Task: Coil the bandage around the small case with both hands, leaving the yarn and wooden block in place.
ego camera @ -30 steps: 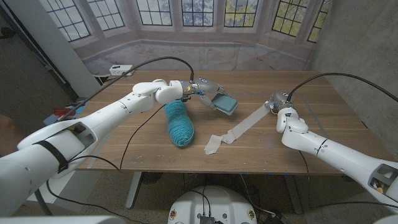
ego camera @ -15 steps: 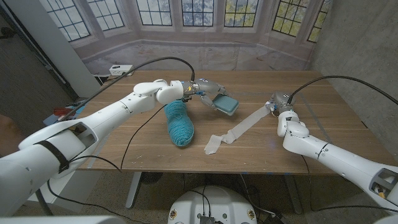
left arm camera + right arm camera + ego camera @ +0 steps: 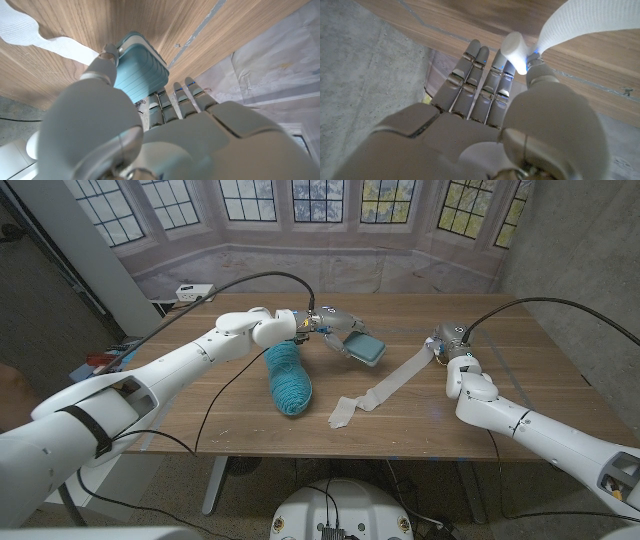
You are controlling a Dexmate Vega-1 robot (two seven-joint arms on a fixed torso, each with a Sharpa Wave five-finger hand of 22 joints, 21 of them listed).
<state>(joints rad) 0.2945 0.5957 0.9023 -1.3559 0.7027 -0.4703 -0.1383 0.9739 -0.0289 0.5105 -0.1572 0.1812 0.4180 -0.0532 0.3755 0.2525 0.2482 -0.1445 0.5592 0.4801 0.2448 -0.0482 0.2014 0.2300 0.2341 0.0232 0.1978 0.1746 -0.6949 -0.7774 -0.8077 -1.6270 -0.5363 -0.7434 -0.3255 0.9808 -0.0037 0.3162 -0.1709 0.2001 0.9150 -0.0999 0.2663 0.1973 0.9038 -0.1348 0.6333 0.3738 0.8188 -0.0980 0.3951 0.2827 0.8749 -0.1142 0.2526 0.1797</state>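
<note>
- The left hand (image 3: pixel 333 325) grips the small teal case (image 3: pixel 363 347) between thumb and fingers, at the table's (image 3: pixel 520 330) far middle.
- The right hand (image 3: pixel 447 345) pinches one end of the white bandage (image 3: pixel 385 388), which trails leftward and nearer across the table.
- Teal yarn (image 3: pixel 287 376) lies left of the bandage's loose end.

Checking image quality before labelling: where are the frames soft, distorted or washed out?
Head view: sharp and evenly lit, wide-angle bend at the edges, soft shadow under the yarn. Left wrist view: left hand close and blurred, small case crisp. Right wrist view: right hand soft, bandage bright, nearly washed out.
</note>
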